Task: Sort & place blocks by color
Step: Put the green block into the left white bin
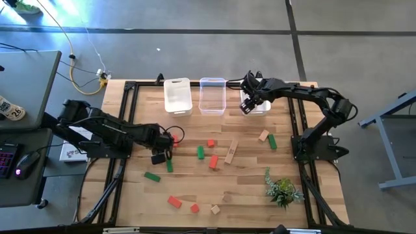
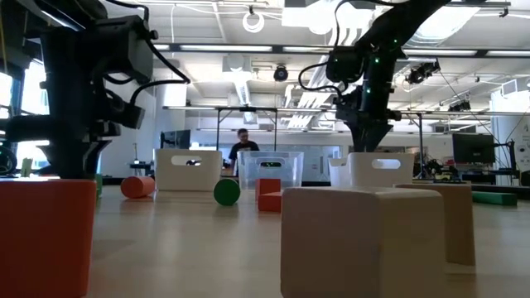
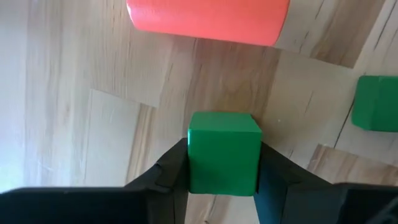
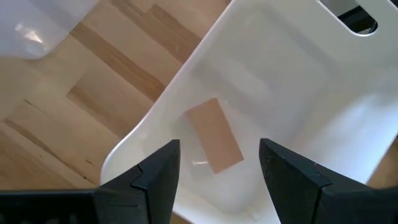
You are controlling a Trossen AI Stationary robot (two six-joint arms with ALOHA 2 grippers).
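High view: left claw (image 1: 160,156) low over the desk (image 1: 247,188) left of centre; right claw (image 1: 247,106) above the far right white bin (image 1: 257,108); blocks scattered mid-desk.
Left wrist view: claw clamped on a green block (image 3: 224,152); red block (image 3: 208,20) just beyond.
Right wrist view: claw (image 4: 219,163) wide, empty; tan block (image 4: 214,135) lies in the bin.

The worktop (image 1: 247,188) is pale, matt wood planks; the green block (image 3: 224,152) has smooth painted wood; the white bin (image 4: 298,81) is glossy plastic.

Red block (image 3: 208,22) cut off by frame edge
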